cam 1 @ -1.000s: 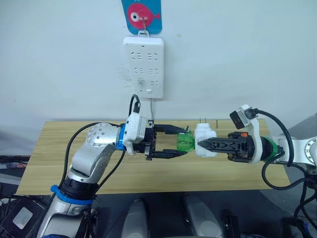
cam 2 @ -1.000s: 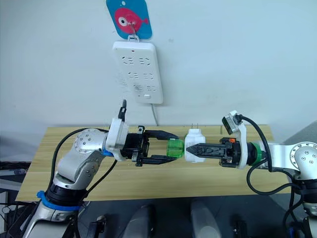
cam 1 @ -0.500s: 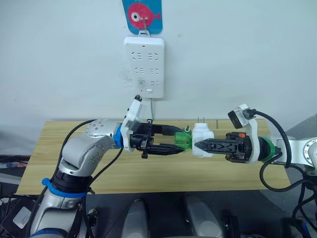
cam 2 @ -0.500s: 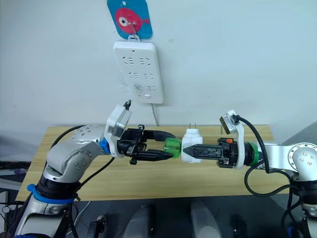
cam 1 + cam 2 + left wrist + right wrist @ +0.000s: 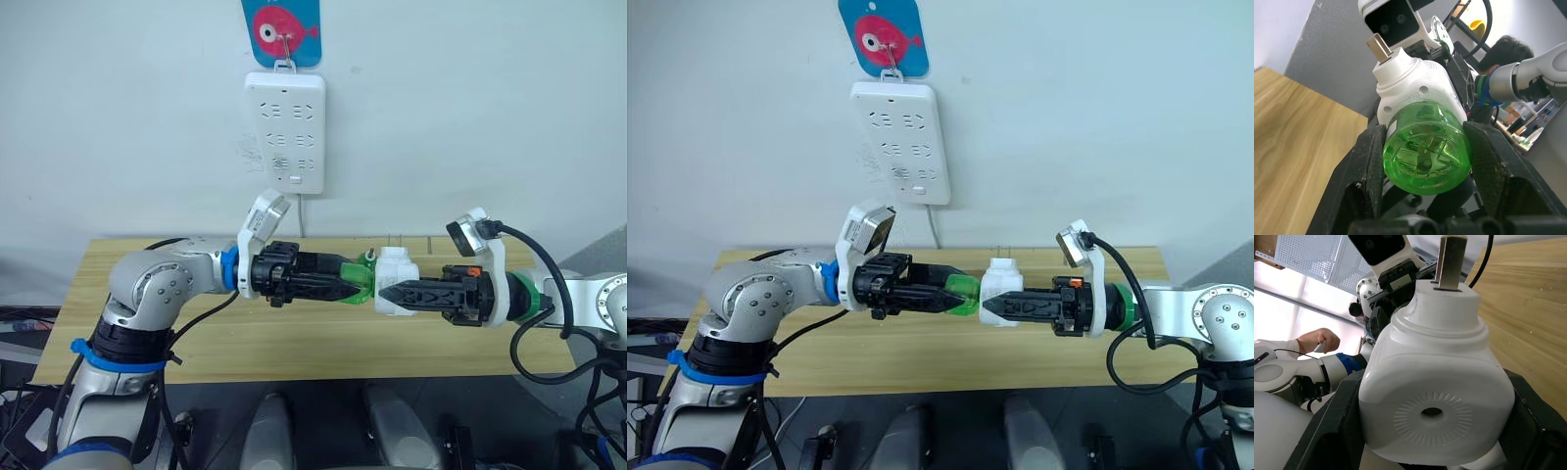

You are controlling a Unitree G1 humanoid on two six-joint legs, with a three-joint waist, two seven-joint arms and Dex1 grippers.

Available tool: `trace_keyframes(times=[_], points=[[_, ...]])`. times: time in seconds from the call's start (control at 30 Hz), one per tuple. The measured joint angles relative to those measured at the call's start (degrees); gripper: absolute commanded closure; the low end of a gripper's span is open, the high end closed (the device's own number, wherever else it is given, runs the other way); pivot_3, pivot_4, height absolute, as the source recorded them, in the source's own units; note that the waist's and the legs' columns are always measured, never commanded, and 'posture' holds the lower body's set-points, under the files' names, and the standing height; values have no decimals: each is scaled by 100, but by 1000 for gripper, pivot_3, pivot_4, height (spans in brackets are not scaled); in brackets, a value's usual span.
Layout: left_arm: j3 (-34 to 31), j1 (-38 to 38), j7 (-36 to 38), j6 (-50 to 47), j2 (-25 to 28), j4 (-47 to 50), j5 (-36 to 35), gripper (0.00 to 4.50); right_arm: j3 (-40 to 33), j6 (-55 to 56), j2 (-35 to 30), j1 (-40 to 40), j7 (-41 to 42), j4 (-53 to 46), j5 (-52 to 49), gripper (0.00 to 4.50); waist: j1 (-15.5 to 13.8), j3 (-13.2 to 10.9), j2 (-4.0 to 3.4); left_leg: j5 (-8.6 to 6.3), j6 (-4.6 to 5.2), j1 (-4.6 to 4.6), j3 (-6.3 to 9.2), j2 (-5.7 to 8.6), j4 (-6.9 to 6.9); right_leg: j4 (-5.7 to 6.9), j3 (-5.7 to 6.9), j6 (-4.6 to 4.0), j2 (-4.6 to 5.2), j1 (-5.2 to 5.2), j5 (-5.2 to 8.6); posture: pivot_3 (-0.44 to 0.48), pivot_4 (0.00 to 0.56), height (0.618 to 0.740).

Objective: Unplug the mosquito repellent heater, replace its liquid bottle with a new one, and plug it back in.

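Above the counter (image 5: 294, 343), the right gripper (image 5: 384, 292) pinched the mosquito repellent heater (image 5: 396, 282) between its fingers, while the left gripper (image 5: 355, 286) clamped its fingers on the green liquid bottle (image 5: 1426, 154) seated in the heater's end.

Plain white wall (image 5: 470, 108) behind a light wood tabletop (image 5: 88, 323). White power strip (image 5: 284, 132) hung on the wall from a hook, under a blue card with a pink fish (image 5: 282, 29). Dark grey floor (image 5: 323, 411) showed below the tabletop edge.
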State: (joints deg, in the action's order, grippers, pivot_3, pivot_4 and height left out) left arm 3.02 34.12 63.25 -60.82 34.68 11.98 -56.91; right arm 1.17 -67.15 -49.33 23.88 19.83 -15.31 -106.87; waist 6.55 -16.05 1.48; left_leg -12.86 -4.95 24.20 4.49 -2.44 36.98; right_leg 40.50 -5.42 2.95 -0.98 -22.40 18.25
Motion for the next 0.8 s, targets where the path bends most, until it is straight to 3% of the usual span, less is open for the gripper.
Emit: trace_keyframes(times=[0.47, 0.57, 0.8], points=[[-99, 17, -69, -370, -9, -74, -171, 2253, -14, 61, 17, -5, 174, -174, 308, 1412, -1, 0, 0, 0, 0, 0, 0, 0, -1, -1, 1, 0, 0, 0, 0, -173, 227, 729], [-111, 21, -69, -426, -4, -136, -188, 2253, -47, 123, 42, 57, 452, -318, 784, 1412, -1, 0, 0, 0, 0, 0, 0, 0, -1, -1, 1, 0, 0, 0, 0, -173, 227, 729], [-290, 120, -201, -854, -31, -527, -516, 2253, 54, 885, -7, 383, 1886, -1044, 3097, 1412, -4, 0, -1, 0, -1, 0, 2, 0, -2, -4, 4, 1, 1, -1, 0, -172, 231, 729]])
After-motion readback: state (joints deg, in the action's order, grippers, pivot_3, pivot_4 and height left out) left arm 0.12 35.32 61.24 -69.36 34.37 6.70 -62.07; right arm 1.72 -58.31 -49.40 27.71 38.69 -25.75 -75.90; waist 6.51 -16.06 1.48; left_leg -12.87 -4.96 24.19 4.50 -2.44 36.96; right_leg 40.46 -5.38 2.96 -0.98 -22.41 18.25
